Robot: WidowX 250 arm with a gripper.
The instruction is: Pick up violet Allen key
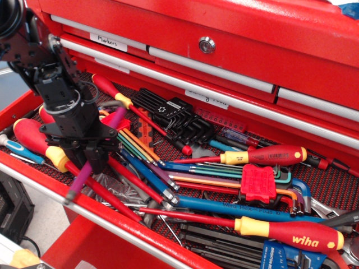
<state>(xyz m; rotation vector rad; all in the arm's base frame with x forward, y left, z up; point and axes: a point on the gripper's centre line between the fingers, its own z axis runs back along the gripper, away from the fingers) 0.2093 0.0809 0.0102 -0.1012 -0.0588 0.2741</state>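
Observation:
The violet Allen key (pixel 80 181) is a thick magenta-violet rod with a bare metal tip. It is held slanted in my gripper (pixel 93 158), its upper end near the red holder at the back and its metal tip low left, over the drawer's front edge. The black gripper is shut on the key's middle, at the left end of the open red tool drawer (pixel 118 227), just above the other tools. The gripper body hides the key's middle part.
The drawer is packed: red-and-yellow screwdrivers (pixel 33 143) (pixel 289 233) (pixel 269 155), a rainbow key set in a red holder (pixel 258 182), a long blue key (pixel 224 204), and black hex key holders (pixel 174 117). The red cabinet front with a lock (pixel 207 45) rises behind.

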